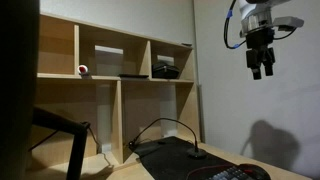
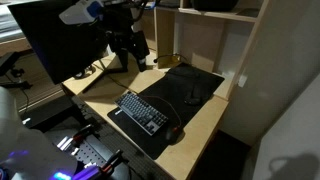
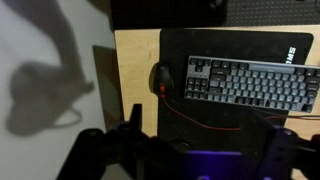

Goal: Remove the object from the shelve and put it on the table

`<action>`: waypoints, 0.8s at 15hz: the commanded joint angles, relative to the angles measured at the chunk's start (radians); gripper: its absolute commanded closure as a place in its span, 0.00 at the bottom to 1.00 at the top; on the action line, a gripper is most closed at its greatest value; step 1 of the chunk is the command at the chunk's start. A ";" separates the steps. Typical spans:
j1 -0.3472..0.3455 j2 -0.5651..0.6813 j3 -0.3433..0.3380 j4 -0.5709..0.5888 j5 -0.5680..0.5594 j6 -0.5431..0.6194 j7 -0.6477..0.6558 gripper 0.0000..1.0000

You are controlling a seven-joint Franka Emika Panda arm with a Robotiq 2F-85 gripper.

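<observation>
Hanging released and empty, the claw point(image 1: 261, 70) hovers above the keyboard point(image 3: 250, 82), mouse point(image 3: 160, 78) and black mat point(image 2: 205, 80).

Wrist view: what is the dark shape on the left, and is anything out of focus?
Wrist view: a soft-edged shadow on the pale surface beside the desk; the gripper at the bottom is dark and blurred, the keyboard fairly sharp. In an exterior view the room is dim, with another shadow on the wall.

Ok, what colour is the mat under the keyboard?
The mat is black with white lettering near its edge, clearest in the wrist view.
</observation>
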 commanded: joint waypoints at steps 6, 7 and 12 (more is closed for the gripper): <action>0.103 -0.019 -0.092 -0.010 0.060 0.057 -0.241 0.00; 0.149 -0.049 -0.035 0.117 0.131 -0.090 -0.239 0.00; 0.197 -0.068 -0.030 0.166 0.155 -0.101 -0.245 0.00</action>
